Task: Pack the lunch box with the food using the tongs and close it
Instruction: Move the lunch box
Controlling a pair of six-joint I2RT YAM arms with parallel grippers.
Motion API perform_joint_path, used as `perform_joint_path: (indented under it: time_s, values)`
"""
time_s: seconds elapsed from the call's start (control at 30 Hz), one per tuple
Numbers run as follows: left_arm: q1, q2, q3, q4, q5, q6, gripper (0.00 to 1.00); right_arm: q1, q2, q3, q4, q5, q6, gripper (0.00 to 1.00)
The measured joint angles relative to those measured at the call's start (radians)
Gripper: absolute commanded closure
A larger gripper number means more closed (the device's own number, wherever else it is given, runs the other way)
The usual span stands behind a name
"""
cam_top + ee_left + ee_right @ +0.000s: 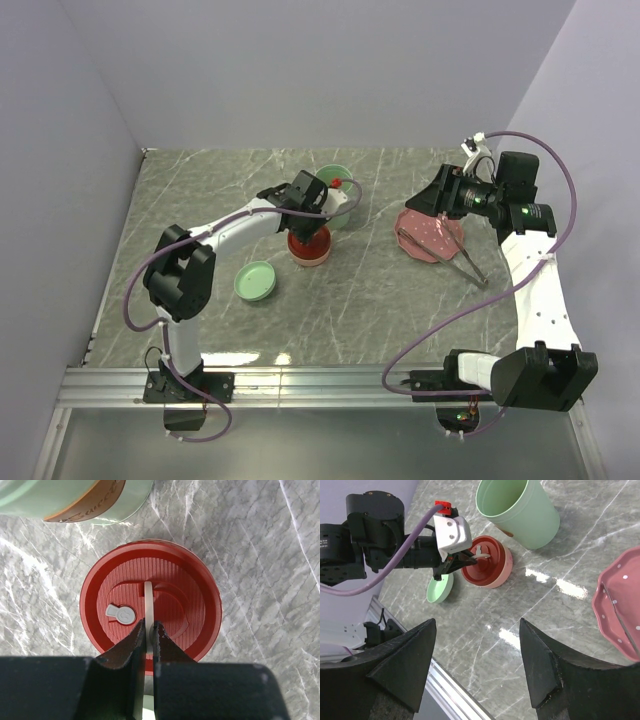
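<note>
Your left gripper (149, 627) is pinched tight on the white tab (148, 596) that stands up in the middle of the red lid (192, 645). That lid sits on a pink container (504, 571) just beside the green cup (517, 510).

Your right gripper (476, 625) has its jaws spread wide with nothing between them. It hangs above the far side of the pink plate (425, 242) and looks across at the left arm.

The tongs (468, 266) lie on the near-right side of that claw. 1 end rests on the plate, and the long axis runs diagonally off the rim toward the right arm's base. Of the 2 arms the right is much nearer; the left is well apart and occupied.

I judge you will need to swing the right claw back toward yourself and set its jaws across that diagonal. I cannot make out any food on the plate.
</note>
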Motion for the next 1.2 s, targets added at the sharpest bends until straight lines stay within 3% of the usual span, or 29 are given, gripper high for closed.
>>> perform_joint_path:
  time_s: [0.5,0.87,1.2]
  values:
    - [-0.007,-0.047,-0.072,0.006,0.040,0.096,0.92,0.000,0.004,0.000,-0.006,0.000,-0.009,0.26]
    - [0.142,-0.100,-0.124,-0.027,0.061,0.124,0.92,-0.010,0.004,0.000,-0.016,0.000,-0.019,0.27]
    - [0.310,-0.066,-0.077,-0.054,0.055,0.132,0.91,-0.013,0.004,0.000,-0.019,0.000,-0.025,0.26]
